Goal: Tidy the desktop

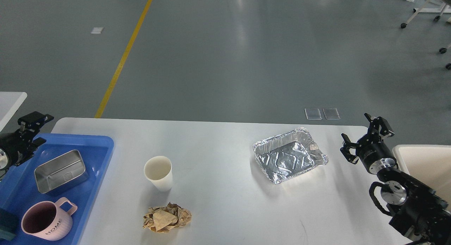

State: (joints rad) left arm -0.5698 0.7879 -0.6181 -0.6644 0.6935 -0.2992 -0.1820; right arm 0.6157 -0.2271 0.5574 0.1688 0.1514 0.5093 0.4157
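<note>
The desktop (225, 188) fills the lower half of the head view, its far edge running against grey floor (246, 54) marked by a yellow line (123, 58); a blue tray (102, 153) sits at its left end, holding a steel tin (60, 171) and, nearer, a pink mug (47, 220) lettered HOME; just right of the tray a white paper cup (159, 173) stands upright, and a crumpled brown paper (166, 218) lies near it on the close side, apart from it; well to the right an empty foil tray (289, 155) rests on the bare top, slightly skewed; the right gripper (363, 139) hangs over the desktop's right end, beside the foil tray but not touching it, its fingers spread wide and holding nothing; the left gripper (33, 123) hovers at the tray's far left corner, its fingers parted and holding nothing; a cream bin (422, 160) shows behind the right arm.
</note>
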